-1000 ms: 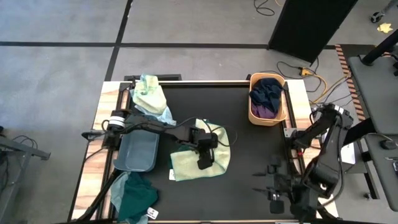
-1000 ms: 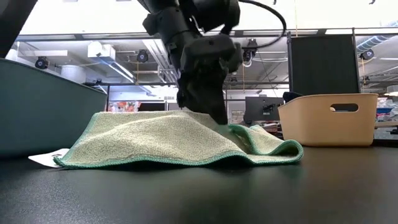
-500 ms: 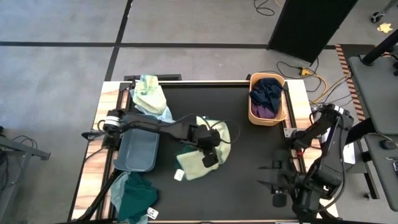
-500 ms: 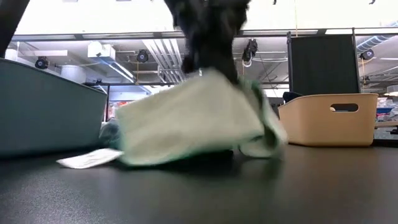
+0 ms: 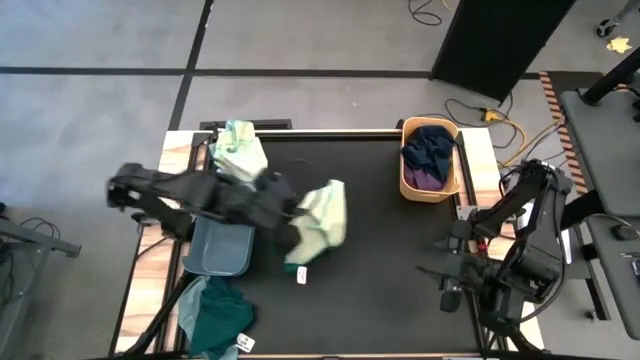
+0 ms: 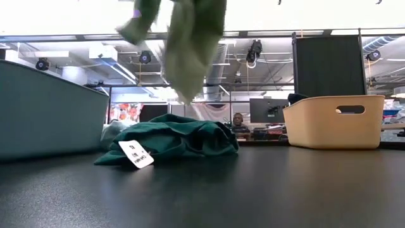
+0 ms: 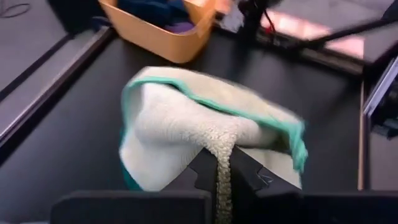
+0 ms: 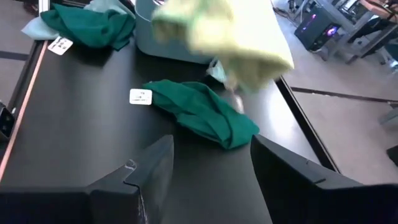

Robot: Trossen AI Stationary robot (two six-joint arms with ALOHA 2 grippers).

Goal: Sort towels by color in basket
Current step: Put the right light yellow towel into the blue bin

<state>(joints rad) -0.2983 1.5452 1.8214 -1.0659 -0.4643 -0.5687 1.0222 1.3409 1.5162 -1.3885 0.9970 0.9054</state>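
Note:
My left gripper (image 7: 222, 169) is shut on a pale yellow-green towel (image 5: 322, 222) with a mint edge, and holds it above the middle of the table. In the low view this towel (image 6: 190, 44) hangs from above the picture. Under it a dark teal towel (image 6: 171, 140) lies bunched on the table, its white tag (image 6: 136, 154) flat beside it. My right gripper (image 8: 211, 180) stands open near the table's right near corner (image 5: 445, 285), holding nothing. My left gripper pinches a raised fold of the towel (image 7: 222, 152) between its two fingers. The rest of the cloth bunches beyond the fingertips. The towel hangs slack below the hold, clear of the table and of the teal towel.
A grey-blue bin (image 5: 218, 245) stands at the left. Pale towels (image 5: 243, 150) lie at the far left, dark teal ones (image 5: 215, 310) at the near left. A tan basket (image 5: 430, 160) at the far right holds navy and purple towels.
My left gripper has shut on the pale towel, then risen and gone toward the table's left edge. The towel, spread flat before, has been drawn up into a bunch and lifted clear, baring the dark teal towel beneath.

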